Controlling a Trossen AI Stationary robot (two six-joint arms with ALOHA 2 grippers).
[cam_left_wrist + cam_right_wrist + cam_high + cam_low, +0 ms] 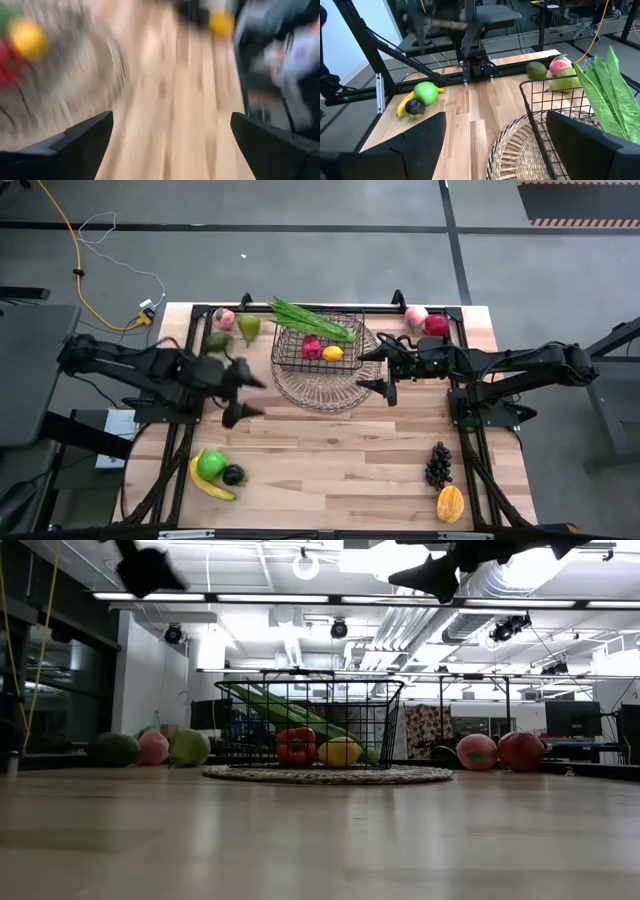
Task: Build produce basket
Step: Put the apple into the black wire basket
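Observation:
The dark wire basket [322, 345] stands on a round woven tray [318, 388] at the table's far middle. In it lie a red fruit [312, 348] and a lemon [333, 353]. A green leafy bunch [312, 320] rests slanting across its far rim. My left gripper [250, 398] hovers open, left of the tray. My right gripper [362, 371] hovers open at the basket's right side, its fingers [420, 145] empty. In the low view both grippers hang high above the table.
A peach [224, 318], pear [248, 328] and green mango [216, 340] lie far left. A peach [416, 315] and red apple [436, 325] lie far right. Near left are a green apple [211, 465], banana [212, 485] and plum [233, 475]. Near right are grapes [438, 463] and a mango [450, 503].

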